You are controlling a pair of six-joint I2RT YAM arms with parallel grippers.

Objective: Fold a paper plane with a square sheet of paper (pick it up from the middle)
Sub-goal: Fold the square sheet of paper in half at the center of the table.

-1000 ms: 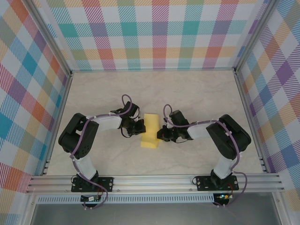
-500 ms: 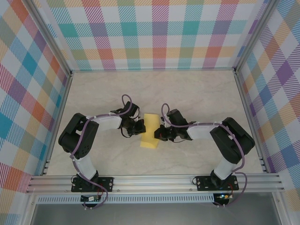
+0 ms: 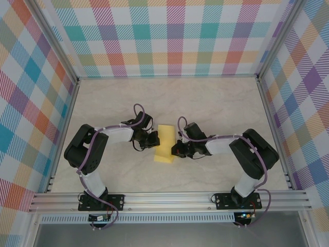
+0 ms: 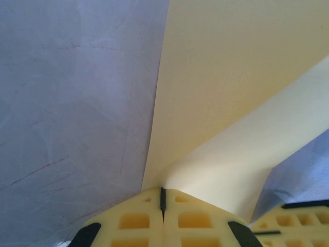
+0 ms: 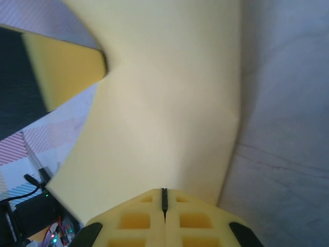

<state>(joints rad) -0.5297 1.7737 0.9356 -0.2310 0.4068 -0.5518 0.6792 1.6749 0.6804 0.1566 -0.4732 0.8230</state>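
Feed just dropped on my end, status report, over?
Status: left gripper shut on the square sheet of paper; right gripper shut but empty, sliding over the paper. Nothing blocking.

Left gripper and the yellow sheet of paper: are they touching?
Touching. In the left wrist view, the left gripper is shut, and the sheet of paper runs straight into the seam between its fingertips, pinched there.

left arm (image 3: 85, 152), right arm (image 3: 254, 152): white links, bulky black joint housings | cables (image 3: 136, 108): purple, looping along each arm | base plates (image 3: 101, 200): black, flat | fingers (image 4: 138, 221): pale yellow, square pockets, black corner trim
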